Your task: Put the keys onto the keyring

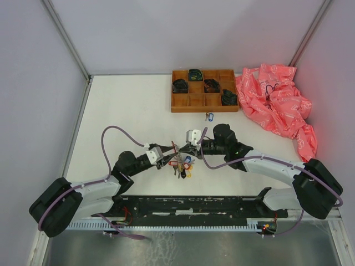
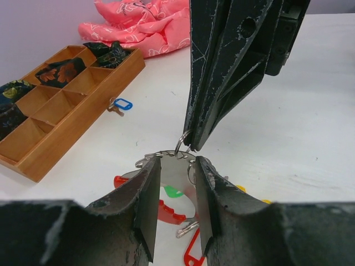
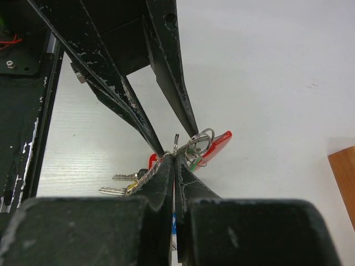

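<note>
The keyring (image 2: 182, 145), a thin silvery ring, stands upright with my right gripper (image 2: 191, 147) shut on it from the right. The bunch of keys (image 1: 182, 164) with red, green and yellow tags hangs from it above the table. My left gripper (image 2: 176, 163) is open, its fingertips either side of the silvery rings just under the right gripper's tips. In the right wrist view my right gripper (image 3: 175, 157) pinches the ring, and the left gripper (image 3: 178, 143) reaches in from above beside a red tag (image 3: 219, 144). One key with a blue tag (image 1: 209, 116) lies apart near the tray.
A brown wooden compartment tray (image 1: 204, 109) with dark coiled items stands at the back of the table. A crumpled pink cloth (image 1: 277, 102) lies to its right. Grey walls close in the left and right sides.
</note>
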Motion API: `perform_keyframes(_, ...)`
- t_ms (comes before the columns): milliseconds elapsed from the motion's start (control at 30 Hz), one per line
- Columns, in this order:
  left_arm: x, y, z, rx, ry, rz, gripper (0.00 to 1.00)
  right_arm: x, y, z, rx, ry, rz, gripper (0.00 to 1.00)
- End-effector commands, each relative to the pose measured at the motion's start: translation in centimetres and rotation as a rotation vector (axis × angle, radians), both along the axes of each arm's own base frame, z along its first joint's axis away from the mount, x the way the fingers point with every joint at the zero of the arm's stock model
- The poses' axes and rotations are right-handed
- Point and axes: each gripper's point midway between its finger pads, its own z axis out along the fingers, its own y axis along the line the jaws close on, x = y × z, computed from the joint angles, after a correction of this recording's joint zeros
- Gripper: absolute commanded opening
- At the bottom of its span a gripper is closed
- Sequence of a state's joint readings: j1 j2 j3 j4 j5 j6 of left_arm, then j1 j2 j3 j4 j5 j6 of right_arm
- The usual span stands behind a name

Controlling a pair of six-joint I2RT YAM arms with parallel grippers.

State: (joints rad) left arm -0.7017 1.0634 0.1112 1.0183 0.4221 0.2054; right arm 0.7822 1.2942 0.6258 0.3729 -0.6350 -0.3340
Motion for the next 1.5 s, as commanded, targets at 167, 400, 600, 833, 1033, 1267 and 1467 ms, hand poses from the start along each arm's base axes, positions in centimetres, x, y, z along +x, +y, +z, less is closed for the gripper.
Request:
perform_keyframes(167, 0.5, -0.3, 2.6, -0.019, -0.128, -0.013, 0.33, -0.2, 1.0, 2.9, 0.063, -0.055, 0.071, 0.01)
perform_keyframes(400, 0.0, -1.1, 2.0, 0.026, -0.109, -0.072, 0.12, -0.2, 1.0, 2.7, 0.051, -0.049, 0.074, 0.01)
perform_keyframes(600, 0.4, -0.7, 2.8, 0.058, -0.094, -0.043, 0.03, 0.6, 0.0, 2.3, -0.001, -0.047, -0.002, 0.09)
perform_keyframes(833, 0.8, -0.6, 3.0, 0.166, -0.019, -0.004, 0.03, 1.4, -3.0, 2.6, -0.115, -0.027, -0.151, 0.31)
perform_keyframes(1033, 1.1, -0.7, 3.0, 0.312, 0.085, 0.037, 0.03, 1.5, -4.0, 3.7, -0.141, -0.047, -0.170, 0.42)
perform_keyframes(1267, 1.1, -0.8, 4.3, 0.390, 0.144, 0.061, 0.03, 1.4, -2.1, 4.4, -0.089, -0.069, -0.083, 0.43)
perform_keyframes(1467, 0.9, -1.2, 5.0, 0.379, 0.137, 0.038, 0.03, 1.2, -0.7, 5.3, -0.021, -0.088, -0.021, 0.43)
